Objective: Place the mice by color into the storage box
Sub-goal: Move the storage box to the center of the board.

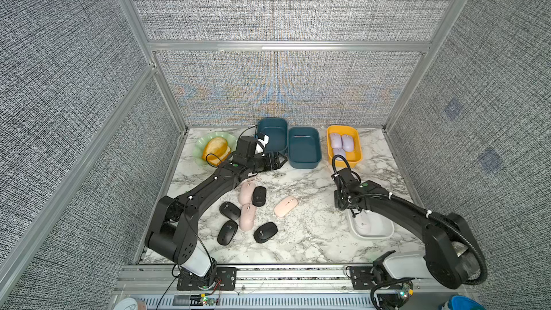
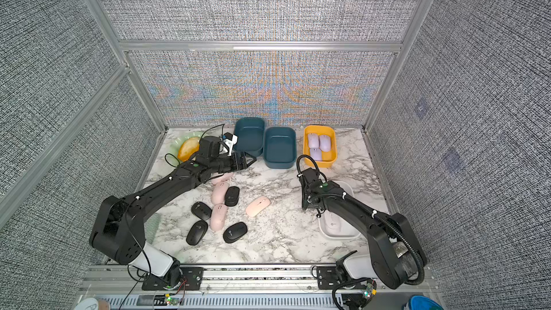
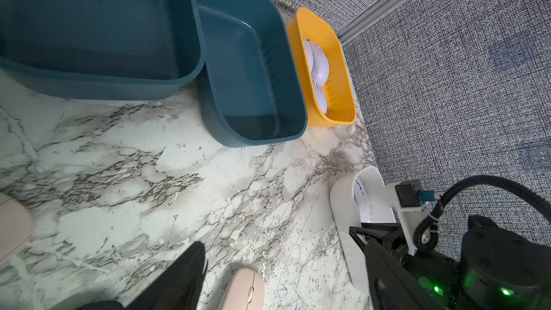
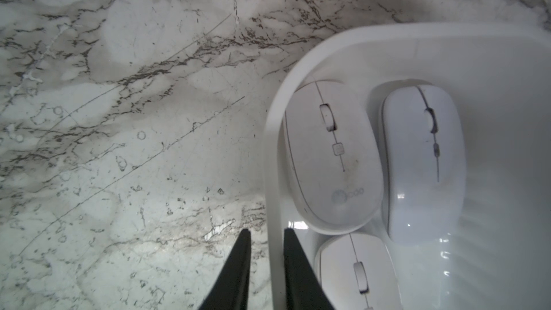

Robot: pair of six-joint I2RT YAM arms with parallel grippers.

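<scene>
Loose mice lie on the marble table in both top views: pink mice [image 1: 247, 191] [image 1: 248, 216] [image 1: 285, 206] and several black mice [image 1: 259, 196] [image 1: 230, 210] [image 1: 227, 232]. Three lilac mice [image 1: 343, 141] fill the yellow box [image 1: 330, 156]. Three white mice [image 4: 331, 156] lie in the white box [image 4: 272, 132]. My right gripper [image 4: 267, 231] straddles that box's left wall, one finger inside and one outside, pinched close on it. My left gripper [image 3: 278, 237] hangs open by the teal boxes, above a pink mouse [image 3: 244, 290].
Two empty teal boxes [image 1: 258, 128] [image 1: 319, 156] stand at the back, touching each other. A green plate [image 1: 200, 144] with an orange-yellow bread loaf [image 1: 215, 149] sits at the back left. Grey fabric walls close in three sides.
</scene>
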